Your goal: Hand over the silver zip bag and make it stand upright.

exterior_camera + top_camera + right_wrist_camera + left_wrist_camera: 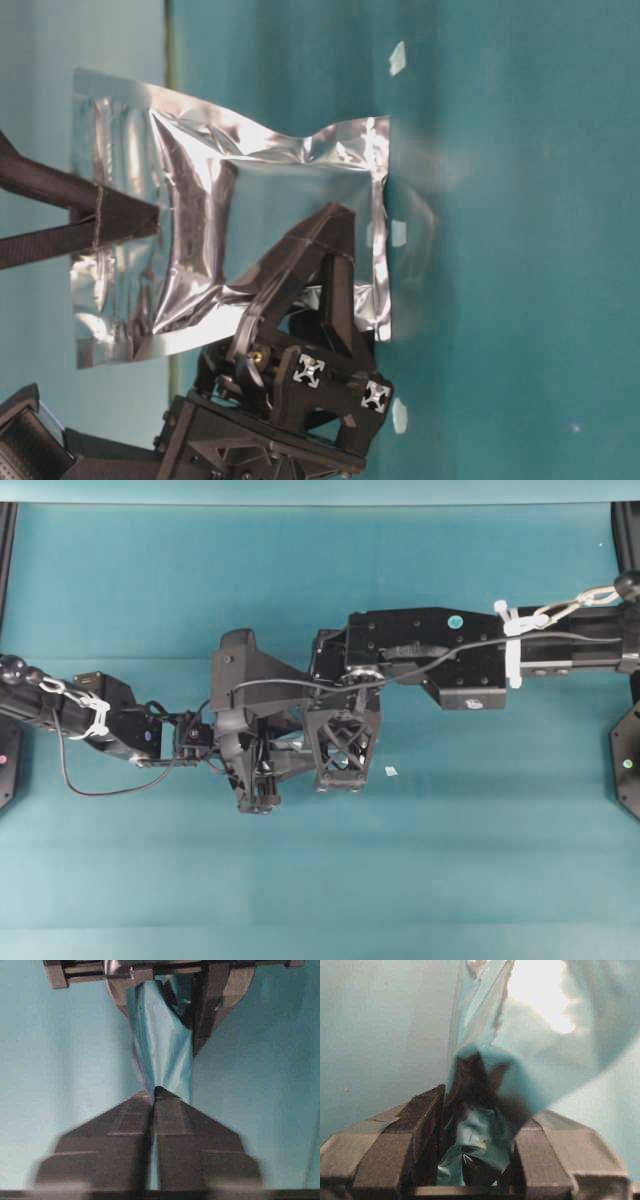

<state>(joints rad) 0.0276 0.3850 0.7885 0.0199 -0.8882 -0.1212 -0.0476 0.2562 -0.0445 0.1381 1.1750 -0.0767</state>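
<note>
Standing on the table (520,300), the silver zip bag (250,220) is pinched low by the left pincer (475,1155) and at its top edge (seemingly clamped) by the right pincer (154,1094).

Even, diffuse lighting, soft shadows on the teal surface (320,880). Left wrist view: blown-out glare on the silver zip bag (540,995), foil soft and out of focus. Right wrist view motion-blurred, hand (154,1094) smeared. Table-level view sideways, slightly soft.
</note>
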